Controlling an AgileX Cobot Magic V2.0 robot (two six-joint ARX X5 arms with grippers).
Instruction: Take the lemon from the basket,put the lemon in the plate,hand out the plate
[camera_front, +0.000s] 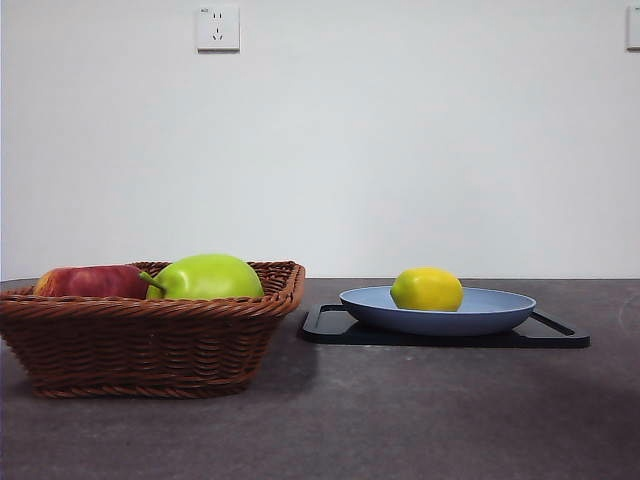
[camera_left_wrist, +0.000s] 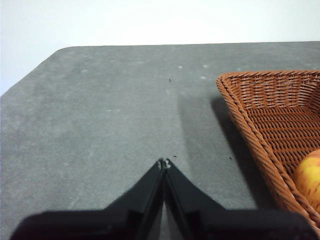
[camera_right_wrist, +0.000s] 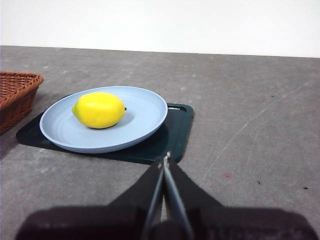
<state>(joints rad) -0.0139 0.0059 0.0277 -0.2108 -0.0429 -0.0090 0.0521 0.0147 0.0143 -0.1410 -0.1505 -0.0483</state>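
A: While both pincers sit pressed together, what's ahead of the right gripper (camera_right_wrist: 164, 159)?
B: One small yellow lemon (camera_right_wrist: 99, 109) on one round blue plate (camera_right_wrist: 145, 112).
A: And the left gripper (camera_left_wrist: 164, 162)?
B: One brown wicker basket (camera_left_wrist: 265, 107) beside it, two fruits inside

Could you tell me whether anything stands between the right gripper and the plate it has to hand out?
Nothing visible does. The right gripper, jaws shut, faces the plate across bare table. The plate holds the lemon and sits on a black tray.
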